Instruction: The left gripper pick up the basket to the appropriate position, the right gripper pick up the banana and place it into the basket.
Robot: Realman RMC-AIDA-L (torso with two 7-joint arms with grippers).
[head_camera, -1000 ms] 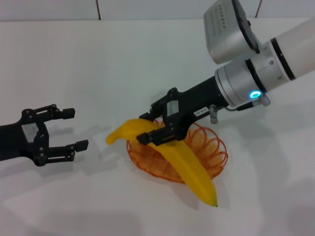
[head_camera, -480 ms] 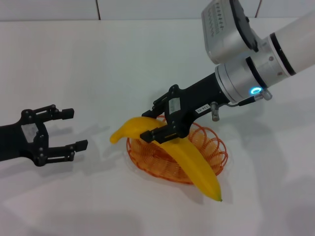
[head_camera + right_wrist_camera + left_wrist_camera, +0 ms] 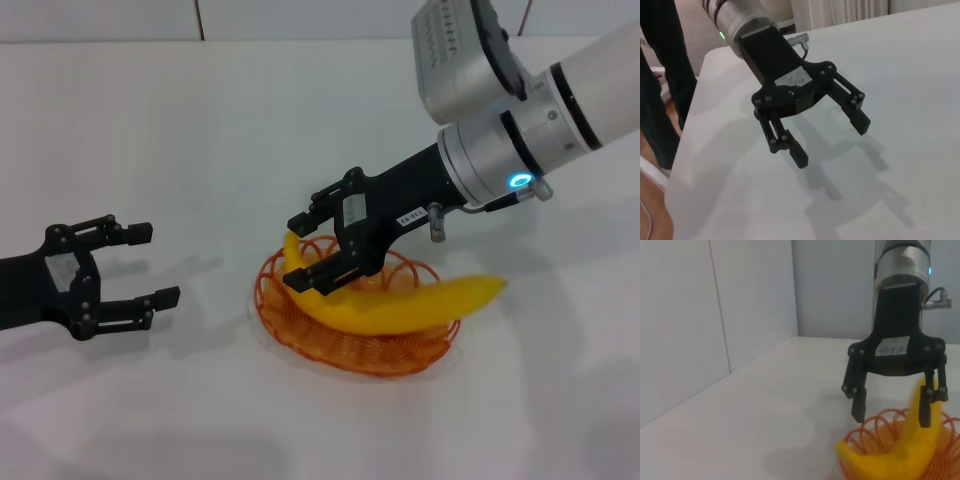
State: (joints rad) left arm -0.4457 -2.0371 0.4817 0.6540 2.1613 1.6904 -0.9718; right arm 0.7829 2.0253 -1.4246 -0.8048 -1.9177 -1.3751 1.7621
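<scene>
The banana (image 3: 400,308) lies across the basket (image 3: 355,350) mid-desk, one tip past the rim. The right gripper (image 3: 303,248) hovers over its stem end, fingers apart. The left gripper (image 3: 145,262) idles near the desk's left edge, fingers spread.

Right gripper (image 3: 303,247): black claw on a silver-grey wrist and white arm, reaching in from the upper right of the head view, angled down and leftward, jaws spread apart. Left gripper (image 3: 140,263): black claw at the left edge of the head view, held low and level, pointing rightward, jaws spread wide with nothing between them.
</scene>
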